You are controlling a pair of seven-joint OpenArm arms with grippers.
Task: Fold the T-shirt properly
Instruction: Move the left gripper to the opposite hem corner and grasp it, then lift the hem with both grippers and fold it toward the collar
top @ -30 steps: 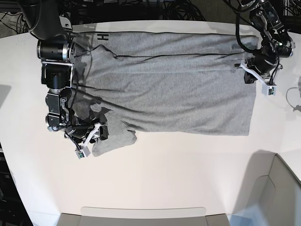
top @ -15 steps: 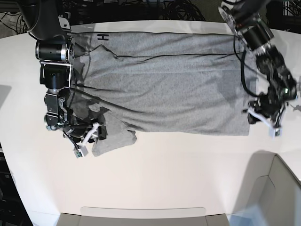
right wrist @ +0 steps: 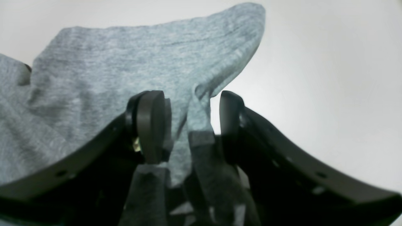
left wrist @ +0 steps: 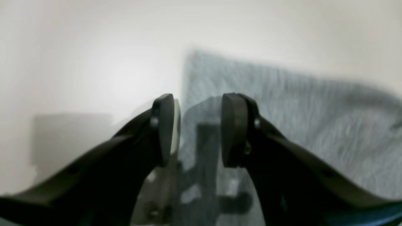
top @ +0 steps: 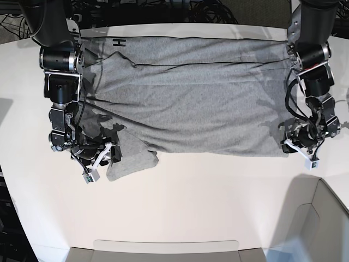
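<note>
- T-shirt (top: 191, 103): heather-grey knit, soft and matte, with fine flecked ribbing visible up close. It lies flat across the far half of the table (top: 207, 213), forming a long rectangle with its lengthwise folds showing as shallow creases. Black block lettering (top: 119, 43) peeks out at the far corner on the base view's left. A rounded sleeve flap (top: 133, 161) sticks out past the near edge on that same side.
- Table: smooth white top, matte, with rounded corners; bare on its near half.
- Right gripper (right wrist: 191, 125): two curved black fingers ending in flat oval pads, standing apart. A raised fold of the sleeve flap's grey cloth stands in the gap between them, though the pads are not closed on it. In the base view it sits at the sleeve flap, low to the table, on the view's left.
- Left gripper (left wrist: 198, 128): same black curved fingers and oval pads, spread with clear space between them and nothing pinched. It hangs over the straight hem corner (left wrist: 188, 62) of the T-shirt, where grey cloth meets white table; this view is blurred. In the base view it is at the near corner of the T-shirt on the view's right.
- Grey bin (top: 327, 218): pale, hard, angular walls, at the near corner on the base view's right.
</note>
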